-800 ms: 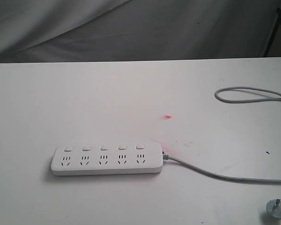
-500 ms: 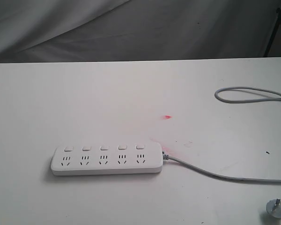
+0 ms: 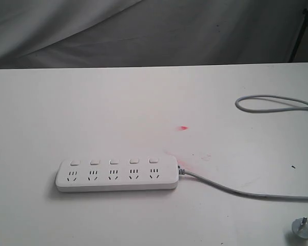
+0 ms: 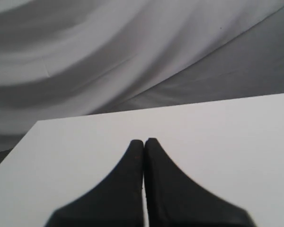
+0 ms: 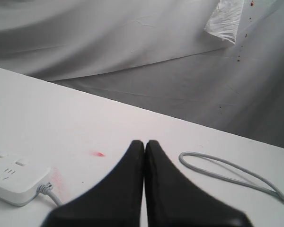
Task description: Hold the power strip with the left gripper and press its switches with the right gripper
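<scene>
White table (image 3: 143, 92) before a grey draped cloth (image 3: 143, 31), with the power strip (image 3: 117, 175) lying flat at the lower left of the exterior view.
We see its five switches (image 3: 114, 162) in a row above the sockets, and a grey cord (image 3: 236, 190) running from its right end toward a plug (image 3: 304, 228). We see the left gripper (image 4: 144, 142) pressed together above bare table, and the right gripper (image 5: 145, 143) likewise pressed together, gripping nothing.
</scene>
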Controlling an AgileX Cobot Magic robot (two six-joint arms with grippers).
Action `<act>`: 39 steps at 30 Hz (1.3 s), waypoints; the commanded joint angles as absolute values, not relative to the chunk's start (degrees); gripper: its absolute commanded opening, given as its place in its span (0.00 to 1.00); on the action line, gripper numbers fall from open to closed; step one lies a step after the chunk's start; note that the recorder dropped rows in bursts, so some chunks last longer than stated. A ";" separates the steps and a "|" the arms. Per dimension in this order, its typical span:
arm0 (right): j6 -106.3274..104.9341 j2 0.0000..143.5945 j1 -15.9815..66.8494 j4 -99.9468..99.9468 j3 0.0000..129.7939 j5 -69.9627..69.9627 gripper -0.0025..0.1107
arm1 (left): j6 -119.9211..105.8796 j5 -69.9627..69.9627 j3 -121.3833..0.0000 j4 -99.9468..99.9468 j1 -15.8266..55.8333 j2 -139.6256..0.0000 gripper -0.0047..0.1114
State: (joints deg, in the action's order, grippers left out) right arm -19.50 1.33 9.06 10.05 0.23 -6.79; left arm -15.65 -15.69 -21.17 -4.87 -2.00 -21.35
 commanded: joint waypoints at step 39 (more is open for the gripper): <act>-19.43 0.97 8.71 9.79 0.00 -6.79 0.02 | -82.61 -51.99 -48.38 -40.30 -1.05 -65.82 0.04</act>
